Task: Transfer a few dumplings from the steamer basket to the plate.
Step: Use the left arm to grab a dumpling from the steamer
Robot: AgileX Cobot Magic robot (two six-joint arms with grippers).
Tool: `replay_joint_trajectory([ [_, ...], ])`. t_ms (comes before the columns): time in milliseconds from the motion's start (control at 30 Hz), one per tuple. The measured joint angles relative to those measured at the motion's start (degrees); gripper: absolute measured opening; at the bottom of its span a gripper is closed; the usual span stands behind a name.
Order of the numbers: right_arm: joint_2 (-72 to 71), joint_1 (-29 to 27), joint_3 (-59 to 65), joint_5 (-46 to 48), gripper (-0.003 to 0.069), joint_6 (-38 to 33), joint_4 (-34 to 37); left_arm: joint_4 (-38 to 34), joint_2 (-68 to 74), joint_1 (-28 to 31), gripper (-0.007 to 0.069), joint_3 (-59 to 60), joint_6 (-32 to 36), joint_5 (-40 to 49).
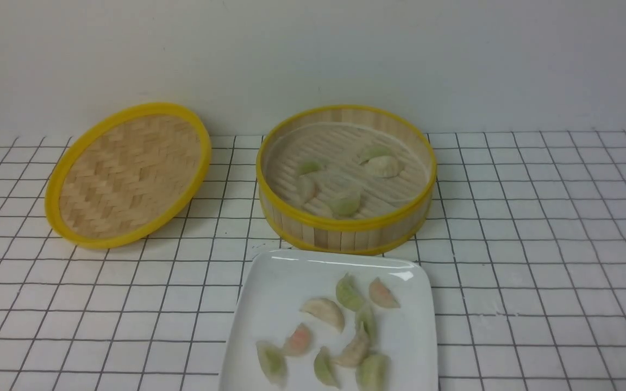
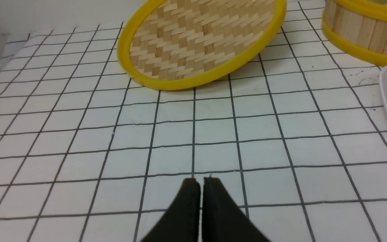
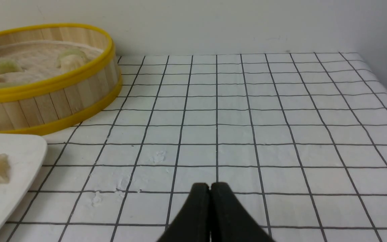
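A worktop (image 1: 552, 255) under white cloth (image 1: 101, 293) ruled in a black grid, against a bare pale wall (image 1: 313, 49), suggests a laboratory test bench.

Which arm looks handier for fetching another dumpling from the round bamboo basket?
Probably the right: the right gripper sits near the yellow-rimmed bamboo steamer basket with its pale dumplings in sight, while the left gripper faces the woven bamboo lid.

Markings: none legible. No text, label, brand, number or sign is found on the steamer basket (image 1: 345, 232), plate (image 1: 269, 304), woven lid (image 1: 128, 174) or gridded table cover (image 1: 536, 244).
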Motion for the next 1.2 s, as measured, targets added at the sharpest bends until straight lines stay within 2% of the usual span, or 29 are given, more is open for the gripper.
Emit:
replay_joint_trajectory([
  [167, 0.0, 0.0, 0.0, 0.0, -0.0010, 0.0, 0.0, 2.5, 0.0, 0.0, -0.0006, 0.0, 0.7, -0.5],
  [267, 0.0, 0.0, 0.2, -2.0, -0.0010, 1.0, 1.9, 2.7, 0.0, 0.0, -0.0006, 0.2, -1.1, -7.8],
  [300, 0.0, 0.0, 0.6, -4.9, -0.0010, 3.1, 5.9, 1.2, 0.0, 0.0, -0.0006, 0.2, -4.2, -12.8],
  [333, 0.0, 0.0, 0.6, -5.4, -0.0010, 3.5, 5.9, 0.6, 0.0, 0.0, -0.0006, 0.2, -4.7, -14.6],
  [433, 0.0, 0.0, 0.7, -14.5, -0.0010, 12.3, 21.1, -3.6, 0.0, 0.0, -0.0006, 0.2, -12.4, -27.4],
  [500, 0.0, 0.0, 0.7, -18.4, -0.0010, 15.8, 27.6, -4.5, 0.0, 0.0, -0.0006, 0.2, -15.6, -33.1],
  [567, 0.0, 0.0, 0.7, -21.7, -0.0010, 17.3, 34.1, -4.8, 0.0, 0.0, -0.0006, 0.2, -17.3, -38.5],
  [667, 0.0, 0.0, 0.7, -23.2, -0.0010, 17.1, 37.9, -5.0, 0.0, 0.0, -0.0006, 0.2, -17.8, -45.0],
  [767, 0.0, 0.0, 0.7, -23.9, -0.0010, 16.9, 38.8, -5.1, 0.0, 0.0, -0.0006, 0.2, -18.1, -51.0],
  [967, 0.0, 0.0, -0.9, -23.2, -0.0010, 16.1, 36.8, -5.2, 0.0, 0.0, -0.0006, 0.2, -18.2, -54.5],
  [1200, 11.2, 0.0, -21.4, -9.1, -0.0010, 5.6, 30.1, -5.8, 0.0, 0.0, -0.0006, 0.2, -18.0, -55.7],
])
